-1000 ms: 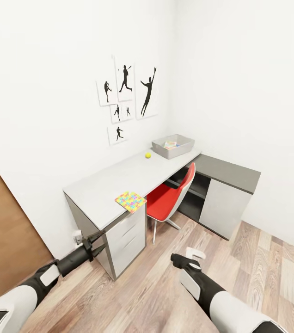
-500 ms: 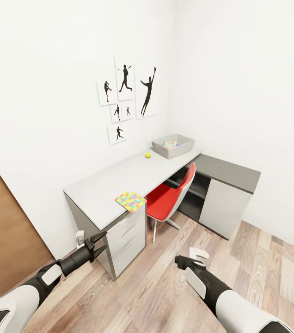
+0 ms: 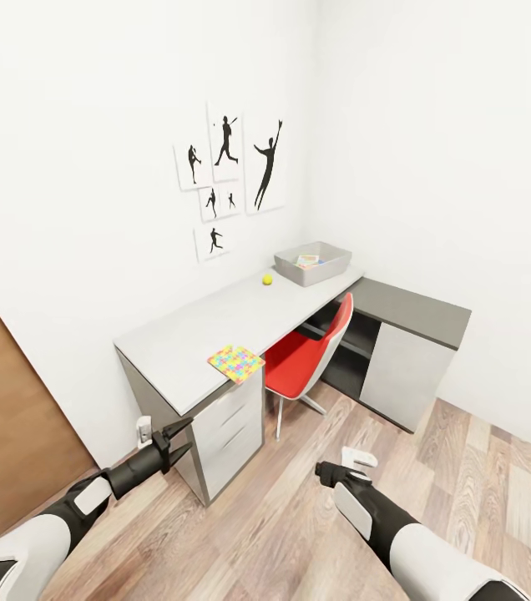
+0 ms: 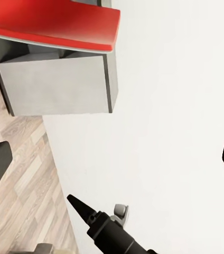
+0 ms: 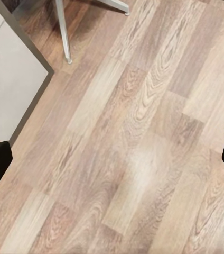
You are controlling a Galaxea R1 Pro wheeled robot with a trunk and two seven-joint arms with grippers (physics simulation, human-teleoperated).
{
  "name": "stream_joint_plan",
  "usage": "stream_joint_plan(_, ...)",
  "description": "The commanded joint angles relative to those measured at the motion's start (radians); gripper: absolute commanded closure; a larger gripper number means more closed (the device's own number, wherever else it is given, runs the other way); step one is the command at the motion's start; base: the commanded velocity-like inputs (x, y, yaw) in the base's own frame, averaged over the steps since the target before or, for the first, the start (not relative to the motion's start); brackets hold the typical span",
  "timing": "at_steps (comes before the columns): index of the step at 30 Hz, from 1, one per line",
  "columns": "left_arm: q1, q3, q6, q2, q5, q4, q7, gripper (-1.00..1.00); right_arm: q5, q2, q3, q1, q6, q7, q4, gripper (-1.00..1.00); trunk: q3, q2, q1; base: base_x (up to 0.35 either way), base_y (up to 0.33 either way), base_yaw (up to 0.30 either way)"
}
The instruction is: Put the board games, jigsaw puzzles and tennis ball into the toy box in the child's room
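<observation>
Standing short of the table, we see both grippers spread wide and empty: left gripper, right gripper. Ahead of them, a jigsaw puzzle and tennis ball lie outside the toy box, which already holds something colourful.

Over the last second the left gripper has stayed nearly still beside the drawer unit, while the right gripper has likewise stayed nearly still over the floor; its jaws seemingly unchanged.
</observation>
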Motion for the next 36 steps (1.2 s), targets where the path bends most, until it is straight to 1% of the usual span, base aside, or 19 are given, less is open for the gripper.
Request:
stream_joint_plan(1, -0.001, 0.008, 0.009, 0.0, -0.005, 0.0, -0.003, -1.0, -0.005, -0.001, 0.009, -0.001, 0.005, -0.008, -0.002, -1.0, -0.005, -0.009, 0.004, 0.0, 0.0, 0.0)
stream_joint_plan(11, -0.001, 0.008, 0.008, 0.003, -0.005, 0.0, -0.008, -1.0, -0.005, 0.006, 0.009, -0.002, 0.006, -0.01, -0.003, -1.0, -0.037, -0.079, 0.043, 0.0, 0.0, 0.0)
stream_joint_plan(15, -0.002, 0.008, 0.006, 0.005, -0.005, -0.001, -0.012, -1.0, -0.009, 0.003, 0.007, -0.003, 0.025, -0.009, -0.035, -1.0, -0.049, -0.107, 0.058, 0.0, 0.0, 0.0)
stream_joint_plan(18, -0.005, 0.008, 0.007, 0.001, -0.005, -0.001, -0.009, -1.0, -0.016, 0.0, 0.001, -0.002, 0.109, 0.004, -0.125, -1.0, -0.059, -0.128, 0.07, 0.0, 0.0, 0.0)
stream_joint_plan(21, -0.007, 0.009, 0.008, -0.003, -0.005, -0.002, -0.005, -1.0, -0.017, -0.005, -0.001, 0.0, 0.215, 0.064, -0.256, -1.0, -0.068, -0.149, 0.081, 0.0, 0.0, 0.0)
stream_joint_plan(23, -0.009, 0.009, 0.008, -0.003, -0.005, -0.002, -0.003, -1.0, -0.018, -0.019, -0.001, 0.001, 0.244, 0.103, -0.294, -1.0, -0.074, -0.163, 0.089, 0.0, 0.0, 0.0)
stream_joint_plan(25, -0.01, 0.008, 0.008, -0.003, -0.005, -0.002, -0.002, -1.0, -0.023, -0.057, -0.001, 0.001, 0.265, 0.165, -0.321, -1.0, -0.08, -0.177, 0.096, 0.0, 0.0, 0.0)
stream_joint_plan(26, -0.011, 0.009, 0.008, -0.003, -0.006, -0.002, -0.002, -1.0, -0.026, -0.068, -0.001, 0.001, 0.268, 0.185, -0.325, -1.0, -0.084, -0.184, 0.1, 0.0, 0.0, 0.0)
stream_joint_plan(27, -0.011, 0.009, 0.007, -0.003, -0.006, -0.002, -0.002, -1.0, -0.034, -0.089, -0.002, 0.001, 0.272, 0.23, -0.331, -1.0, -0.087, -0.191, 0.104, 0.0, 0.0, 0.0)
stream_joint_plan(28, -0.011, 0.009, 0.007, -0.003, -0.006, -0.002, -0.002, -1.0, -0.04, -0.098, -0.002, 0.001, 0.273, 0.255, -0.333, -1.0, -0.09, -0.198, 0.108, 0.0, 0.0, 0.0)
stream_joint_plan(30, -0.011, 0.008, 0.007, -0.003, -0.006, -0.002, -0.001, -1.0, -0.08, -0.136, -0.002, 0.001, 0.277, 0.361, -0.333, -1.0, -0.096, -0.212, 0.116, 0.0, 0.0, 0.0)
stream_joint_plan(31, -0.011, 0.008, 0.008, -0.003, -0.006, -0.002, -0.001, -1.0, -0.093, -0.147, -0.002, 0.001, 0.277, 0.389, -0.332, -1.0, -0.099, -0.219, 0.119, 0.0, 0.0, 0.0)
stream_joint_plan(33, -0.012, 0.008, 0.008, -0.001, -0.006, -0.002, -0.001, -1.0, -0.145, -0.198, -0.003, 0.001, 0.278, 0.499, -0.31, -1.0, -0.106, -0.233, 0.127, 0.0, 0.0, 0.0)
stream_joint_plan(34, -0.012, 0.008, 0.008, -0.001, -0.006, -0.002, -0.001, -1.0, -0.156, -0.213, -0.003, 0.001, 0.278, 0.525, -0.301, -1.0, -0.109, -0.24, 0.131, 0.0, 0.0, 0.0)
stream_joint_plan(35, -0.012, 0.008, 0.008, -0.001, -0.006, -0.002, -0.001, -1.0, -0.176, -0.238, -0.003, 0.001, 0.277, 0.571, -0.282, -1.0, -0.112, -0.247, 0.135, 0.0, 0.0, 0.0)
stream_joint_plan(36, -0.012, 0.008, 0.008, -0.001, -0.006, -0.002, -0.001, -1.0, -0.185, -0.25, -0.003, 0.001, 0.277, 0.593, -0.272, -1.0, -0.115, -0.254, 0.139, 0.0, 0.0, 0.0)
